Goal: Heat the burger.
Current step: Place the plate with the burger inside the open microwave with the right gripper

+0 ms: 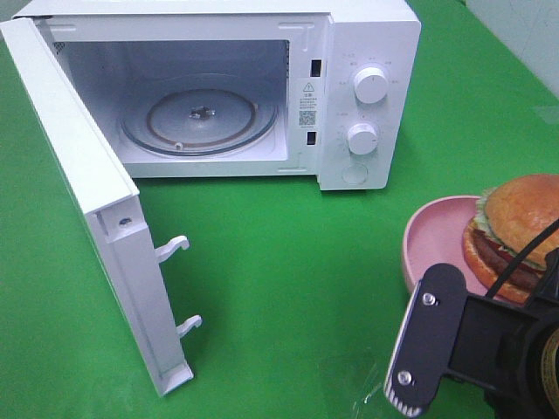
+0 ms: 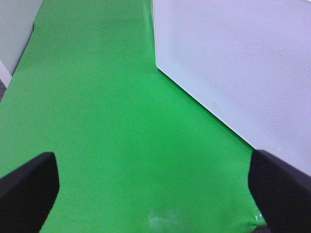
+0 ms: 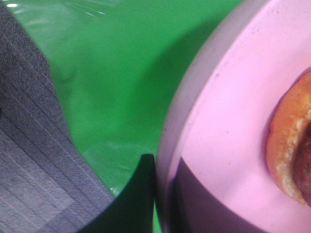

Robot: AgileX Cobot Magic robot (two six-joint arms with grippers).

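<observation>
The burger [image 1: 520, 231], with its glossy bun, lettuce and dark patty, sits on the pink plate [image 1: 437, 240] at the right edge of the green table. Its bun edge [image 3: 291, 145] and the plate [image 3: 228, 111] fill the right side of the right wrist view. My right gripper [image 1: 417, 349] is shut on the plate's near-left rim. Its grey finger pad [image 3: 39, 160] lies beside that rim, and the plate is held by it. My left gripper [image 2: 153, 194] is open and empty over bare cloth, and it is out of the high view.
The white microwave [image 1: 367, 87] stands at the back with its glass turntable [image 1: 199, 118] bare. Its door [image 1: 96, 209] is swung wide towards the front left, and the door's outer face [image 2: 233, 63] is near my left gripper. A shiny tape patch [image 1: 349, 393] lies on the cloth.
</observation>
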